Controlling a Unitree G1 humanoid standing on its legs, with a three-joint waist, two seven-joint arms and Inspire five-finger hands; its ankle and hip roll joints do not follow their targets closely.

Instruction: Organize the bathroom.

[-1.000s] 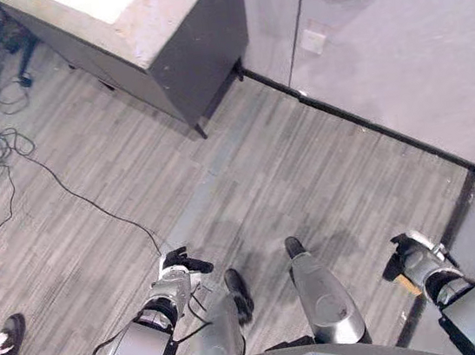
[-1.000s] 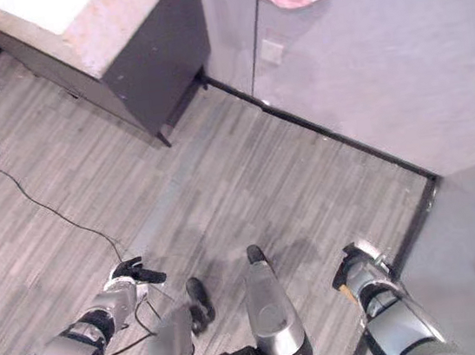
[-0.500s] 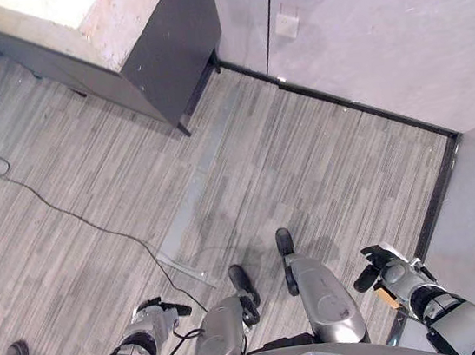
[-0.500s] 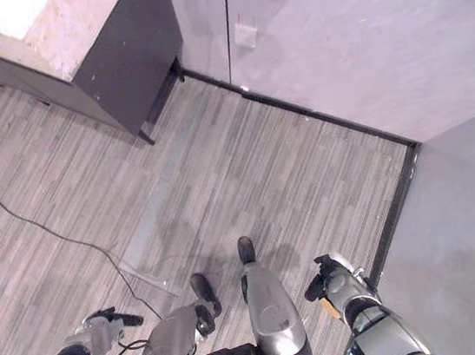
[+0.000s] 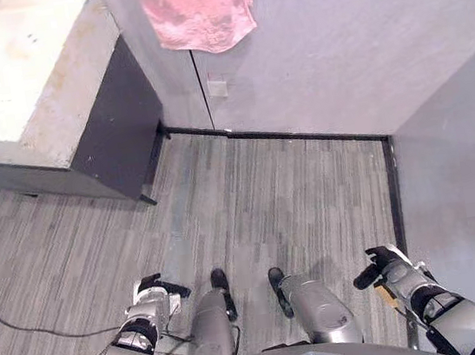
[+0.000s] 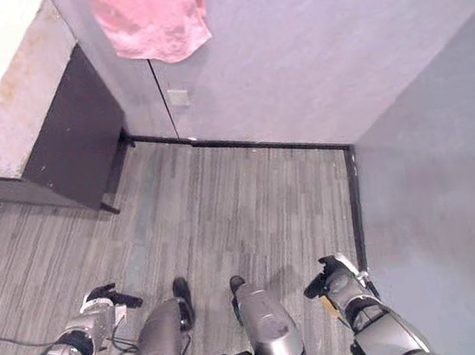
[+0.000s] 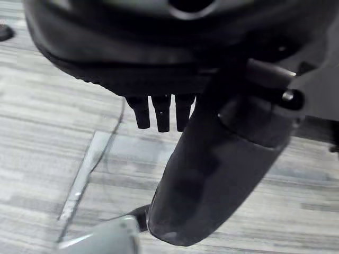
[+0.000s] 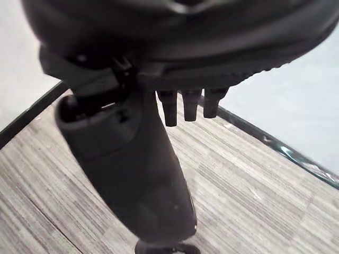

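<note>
1. From the head camera I see a pink towel [image 5: 200, 12] hanging on the grey wall [image 5: 332, 34], above a small wall socket [image 5: 218, 88]. I judge the towel to be the thing to tidy, but the task sentence does not name it.
2. The desk [image 5: 12, 93] with a pale top and dark side stands at the left, close to the towel and against the wall.
3. My left robot hand [image 5: 154, 293] is low beside the body, over the wooden floor [image 5: 267, 200]. Its fingers look straight and relaxed, and it holds nothing.
4. My right robot hand [image 5: 387, 264] is also low, near the corner wall, with relaxed fingers, holding nothing.
5. In my judgement nothing is done yet: both hands are well apart from the towel, so the reach and grasp are still left.
</note>
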